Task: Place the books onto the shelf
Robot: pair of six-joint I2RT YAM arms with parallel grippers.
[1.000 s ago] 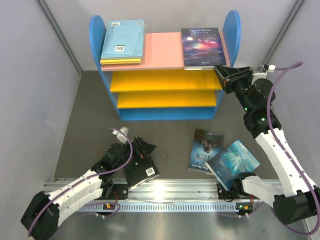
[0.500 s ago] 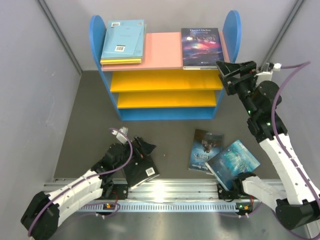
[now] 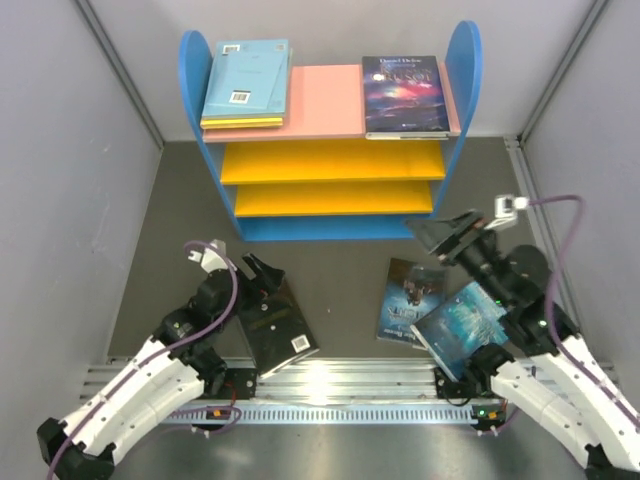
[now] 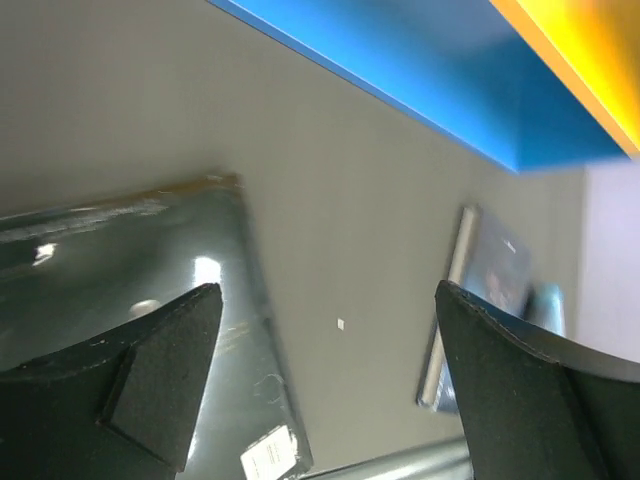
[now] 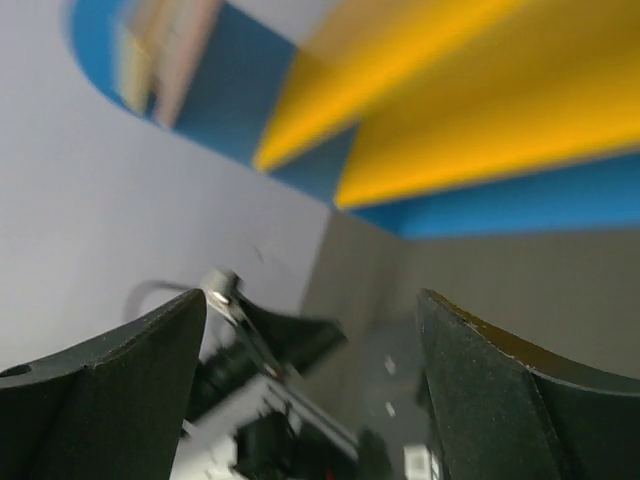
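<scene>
Grey table point(image 3: 340, 280): overhead alone shows purple-blue book point(image 3: 405, 95) on shelf point(image 3: 330, 100); left gripper point(image 4: 326, 300), right gripper point(image 5: 310, 300) gape empty.

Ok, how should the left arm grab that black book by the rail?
Probably the far short edge of the black book, left gripper coming from the shelf side: it lies flat, so only an edge can be pinched, and the rail crowds its near end.

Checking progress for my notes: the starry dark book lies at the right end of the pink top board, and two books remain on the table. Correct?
Not two: three books remain on the table. The top external view shows a black book on the left, plus a dark book and a teal book together on the right. The rest holds.
</scene>
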